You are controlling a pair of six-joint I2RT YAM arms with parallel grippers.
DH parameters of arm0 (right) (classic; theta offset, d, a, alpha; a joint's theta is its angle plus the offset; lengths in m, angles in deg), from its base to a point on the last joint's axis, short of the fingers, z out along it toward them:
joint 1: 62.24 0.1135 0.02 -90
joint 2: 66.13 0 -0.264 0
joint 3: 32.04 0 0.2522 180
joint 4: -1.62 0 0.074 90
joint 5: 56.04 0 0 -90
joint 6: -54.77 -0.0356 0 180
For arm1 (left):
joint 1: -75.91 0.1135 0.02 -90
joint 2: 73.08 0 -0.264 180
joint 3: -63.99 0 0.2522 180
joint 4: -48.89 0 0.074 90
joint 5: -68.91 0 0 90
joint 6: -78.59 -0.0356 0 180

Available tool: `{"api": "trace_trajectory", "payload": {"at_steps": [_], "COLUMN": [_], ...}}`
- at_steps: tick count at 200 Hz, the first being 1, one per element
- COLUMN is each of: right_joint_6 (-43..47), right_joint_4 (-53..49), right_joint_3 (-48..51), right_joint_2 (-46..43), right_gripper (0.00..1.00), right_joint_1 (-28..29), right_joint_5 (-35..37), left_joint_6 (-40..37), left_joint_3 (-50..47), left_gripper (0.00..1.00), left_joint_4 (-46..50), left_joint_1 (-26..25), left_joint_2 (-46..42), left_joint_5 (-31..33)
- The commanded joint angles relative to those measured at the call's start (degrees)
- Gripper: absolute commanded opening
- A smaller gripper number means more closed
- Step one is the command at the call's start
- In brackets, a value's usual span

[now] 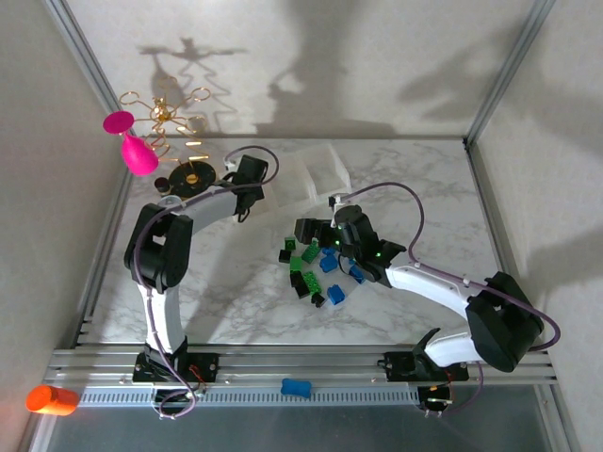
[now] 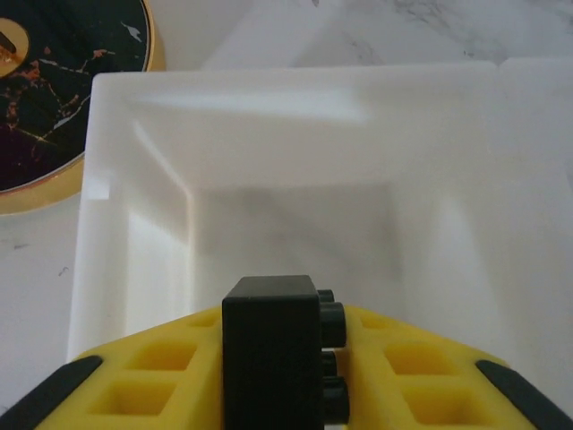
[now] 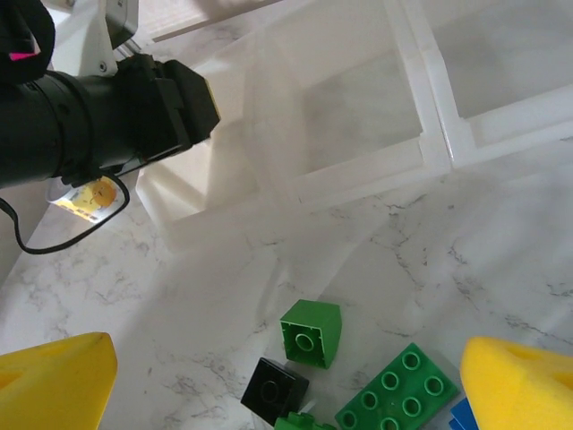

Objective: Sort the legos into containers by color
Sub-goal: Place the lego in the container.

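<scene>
Presently, the left gripper (image 2: 279, 405) has its jaws clamped on a black lego (image 2: 269, 336), held above an end compartment of the tray (image 2: 295, 82). That compartment's floor looks bare. The right gripper (image 3: 286, 383), jaws spread wide, hangs over the loose legos (image 1: 311, 268) on the surface (image 1: 236, 301). Assessment: sorting barely begun; nearly every brick awaits placement.
</scene>
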Motion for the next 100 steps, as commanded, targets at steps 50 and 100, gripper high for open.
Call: {"api": "trace_trajectory", "payload": {"at_steps": [50,100], "right_joint_6": [2.1,0.3], "right_joint_4": [-3.4,-8.0], "right_joint_3": [-2.5,-2.3], "right_joint_2": [-2.5,-3.9], "right_gripper": [0.99,0.99], "right_joint_1": [0.6,0.2], "right_joint_5": [1.9,0.4], "left_joint_6": [-0.1,1.5], "left_joint_3": [1.6,-8.6], "left_gripper": [0.38,0.38], "left_joint_4": [-0.2,-2.1], "left_joint_1": [-0.1,-1.9], "left_joint_2": [-1.7,-13.5], "left_joint_5": [-3.7,-9.7]}}
